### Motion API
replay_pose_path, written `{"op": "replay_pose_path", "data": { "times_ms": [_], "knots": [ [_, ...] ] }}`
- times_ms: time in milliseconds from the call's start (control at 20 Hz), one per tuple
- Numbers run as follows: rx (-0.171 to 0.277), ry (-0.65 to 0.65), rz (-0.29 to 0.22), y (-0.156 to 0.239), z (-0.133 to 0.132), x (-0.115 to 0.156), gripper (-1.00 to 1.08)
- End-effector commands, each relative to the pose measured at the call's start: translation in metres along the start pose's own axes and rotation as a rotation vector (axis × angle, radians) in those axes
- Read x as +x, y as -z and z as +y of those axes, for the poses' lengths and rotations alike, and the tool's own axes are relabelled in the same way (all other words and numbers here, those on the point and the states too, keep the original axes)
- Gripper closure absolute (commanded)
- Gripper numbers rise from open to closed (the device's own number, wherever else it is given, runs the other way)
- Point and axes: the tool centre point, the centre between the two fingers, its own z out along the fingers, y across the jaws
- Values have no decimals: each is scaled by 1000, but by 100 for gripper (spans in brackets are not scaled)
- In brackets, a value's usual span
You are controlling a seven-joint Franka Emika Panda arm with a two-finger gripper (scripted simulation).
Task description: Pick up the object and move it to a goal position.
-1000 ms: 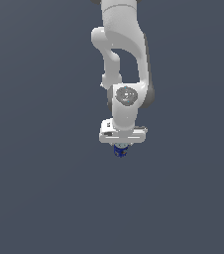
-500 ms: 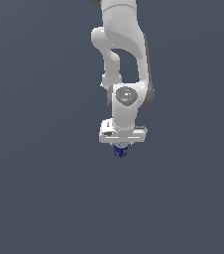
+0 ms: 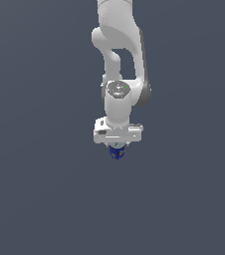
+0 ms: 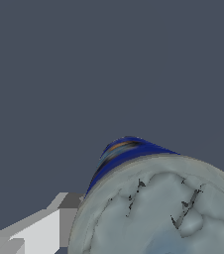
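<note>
- Can (image 3: 117, 152) sits directly at the gripper's (image 3: 117, 147) 6 o'clock in the exterior view, poking out just under the white hand.
- Gripper clamps narrowly on the can, held above the grey floor (image 3: 40, 199).
- Wrist view: pale top (image 4: 168, 213) fills the lower right of the frame, one finger (image 4: 39, 230) touching its side.

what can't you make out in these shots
- Exterior view: most of the can is hidden by the gripper; only its lower end shows, too small to read the label.
- Exterior view: the fingertips are hidden by the hand, so the jaw state is not visible.
- Wrist view: the can is cut off by the frame edge; only a sliver of its side shows.
- Wrist view: one finger shows in part.
- No goal marker shows in either view.
</note>
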Motion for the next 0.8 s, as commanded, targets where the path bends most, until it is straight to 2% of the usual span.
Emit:
{"op": "replay_pose_path", "data": {
  "times_ms": [0, 750],
  "knots": [
    [5, 14, 36, 12, 10, 8, 108],
    [47, 120, 262, 89, 83, 49, 108]
  ]
}}
